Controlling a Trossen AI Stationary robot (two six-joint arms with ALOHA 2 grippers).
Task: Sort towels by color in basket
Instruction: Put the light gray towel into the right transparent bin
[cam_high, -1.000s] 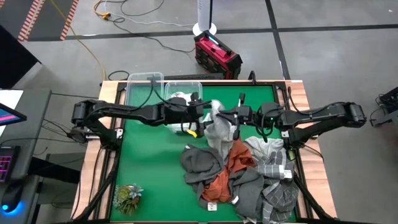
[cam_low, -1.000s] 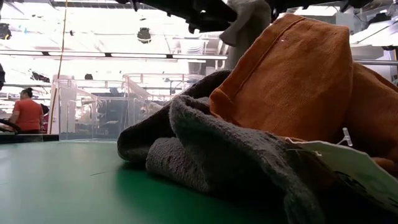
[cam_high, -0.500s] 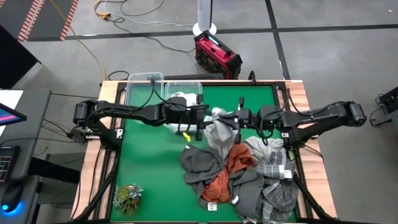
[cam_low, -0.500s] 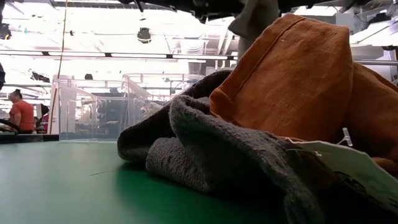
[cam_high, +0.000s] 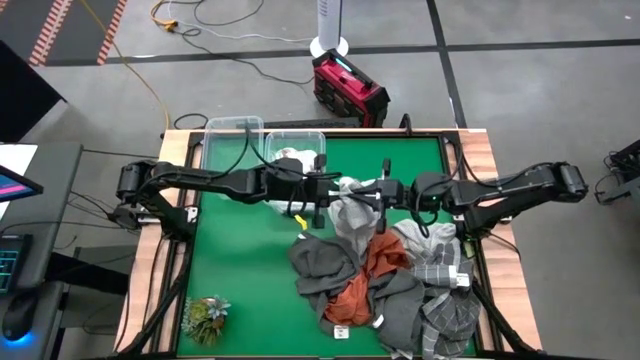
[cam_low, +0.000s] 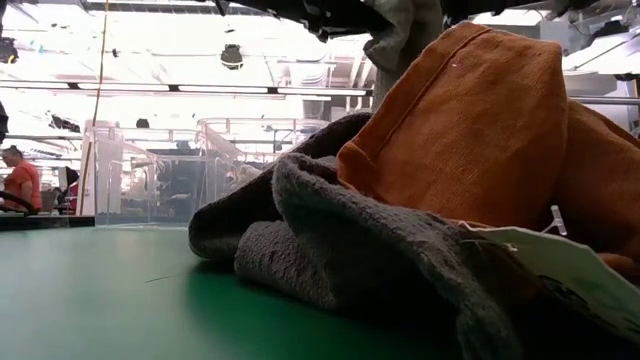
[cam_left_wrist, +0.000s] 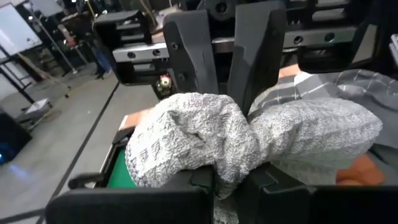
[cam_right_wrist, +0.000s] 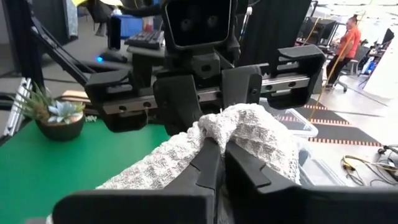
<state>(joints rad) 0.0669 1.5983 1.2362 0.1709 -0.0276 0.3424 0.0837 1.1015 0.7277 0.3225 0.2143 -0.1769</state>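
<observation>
A light grey knit towel (cam_high: 347, 208) hangs above the table's middle, between my two grippers. My left gripper (cam_high: 328, 190) reaches in from the left and is shut on it. My right gripper (cam_high: 372, 192) faces it from the right, also shut on the towel. Below them, toward the near right, lies a heap of towels on the green mat: dark grey (cam_high: 324, 260), rust-orange (cam_high: 372, 268) and grey plaid (cam_high: 440, 266). In the low view the held towel (cam_low: 402, 28) shows behind the orange one (cam_low: 470, 120). My left gripper pinches a bunched fold at the towel's top (cam_left_wrist: 214, 158) between its two fingers, coming level from the table's left. Several layers are gathered there. My right gripper pinches the same bunched top (cam_right_wrist: 219, 132) from the opposite side, level from the table's right. The towel hangs below both; its lower end is hidden behind the heap.
Two clear plastic bins (cam_high: 236, 140) (cam_high: 296, 146) stand at the far left of the mat, one holding a white cloth. A small potted plant (cam_high: 205, 316) sits at the near left corner. Bare green mat (cam_high: 240, 260) lies left of the heap. A person shows in the room beyond.
My left gripper, already at the towel hanging from my right gripper, has shut and taken hold of its top. The towel's upper part is now bunched between the two grippers. The heap has stayed where it was.
</observation>
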